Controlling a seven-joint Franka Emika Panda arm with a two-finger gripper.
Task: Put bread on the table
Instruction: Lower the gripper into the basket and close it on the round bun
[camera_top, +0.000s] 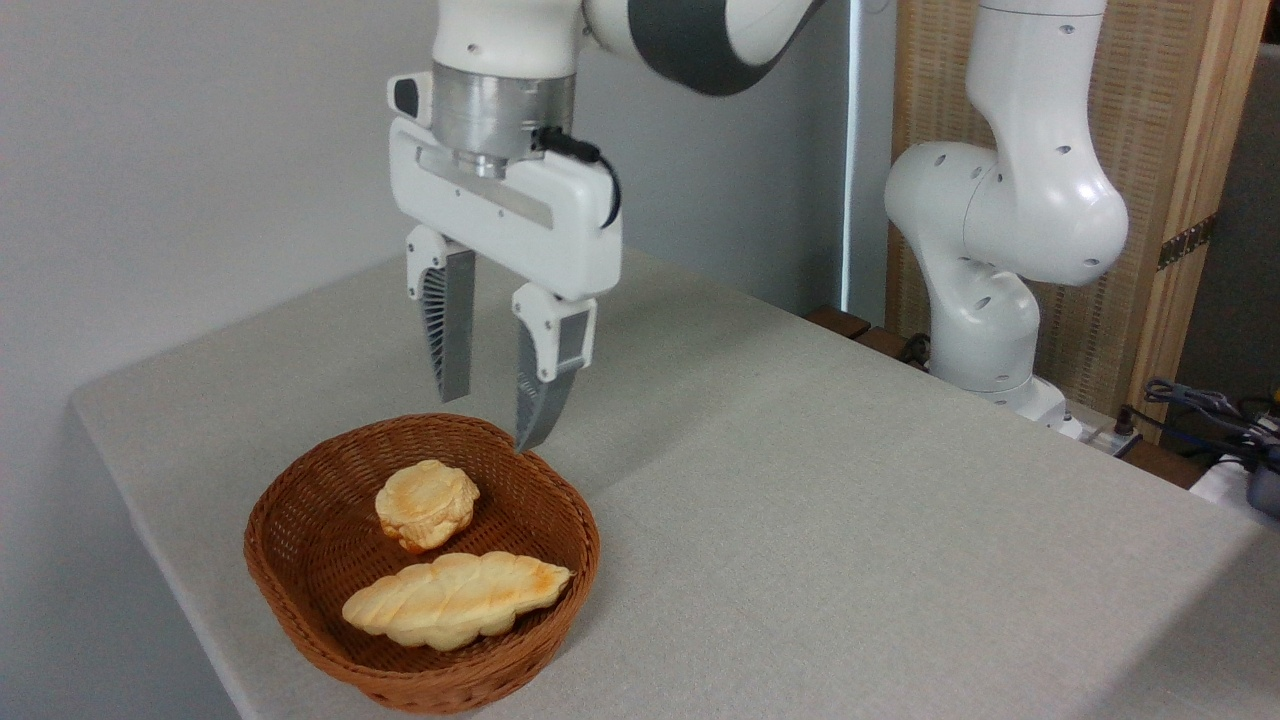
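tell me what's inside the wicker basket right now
Inside the basket lie the round bread toward the back and a longer braided loaf toward the front. The basket floor beneath them is covered. The open gripper hangs above the far rim, empty.

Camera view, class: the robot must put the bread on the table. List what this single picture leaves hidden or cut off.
- Underside of the bread: hidden by the basket it sits in.
- Braided loaf: far side hidden by its own bulk.
- Gripper: open above the basket; how far behind the bread it hangs cannot be judged from one view.
- Table: right end cut off by the frame.
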